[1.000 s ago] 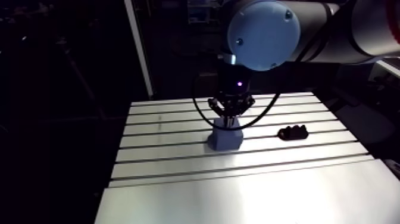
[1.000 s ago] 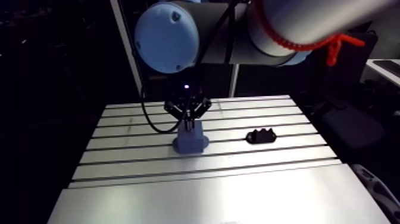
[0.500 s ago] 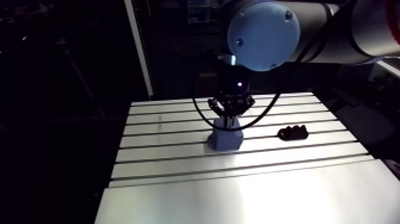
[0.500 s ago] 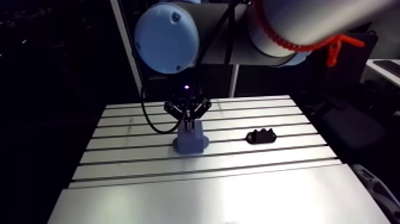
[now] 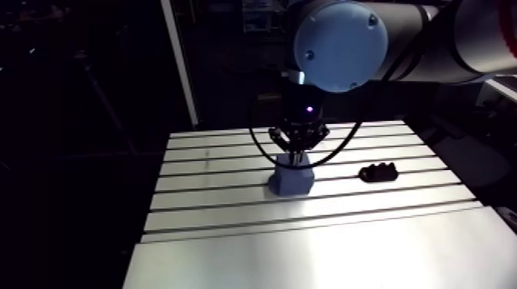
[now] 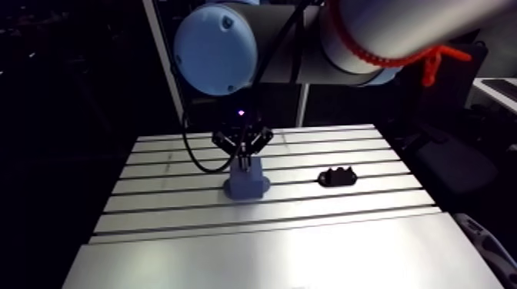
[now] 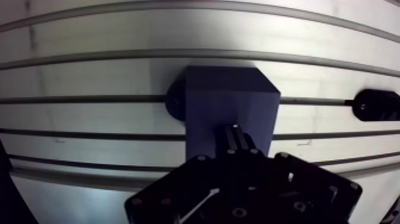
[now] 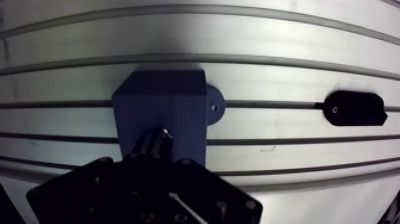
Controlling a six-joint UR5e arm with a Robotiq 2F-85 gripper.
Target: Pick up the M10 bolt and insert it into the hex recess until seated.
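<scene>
One blue block (image 7: 229, 101), claw (image 7: 238, 143) above it, seemingly clenched on a bolt (image 8: 158, 137)

On my feed, a big round light-blue joint cap (image 5: 341, 42) with small dark screws near its rim sits on a thick grey tube-shaped link (image 5: 461, 38). The wrist (image 5: 306, 104) is black with a small violet light. The tool (image 7: 236, 138) is black, its angular body dotted with screw heads.
</scene>
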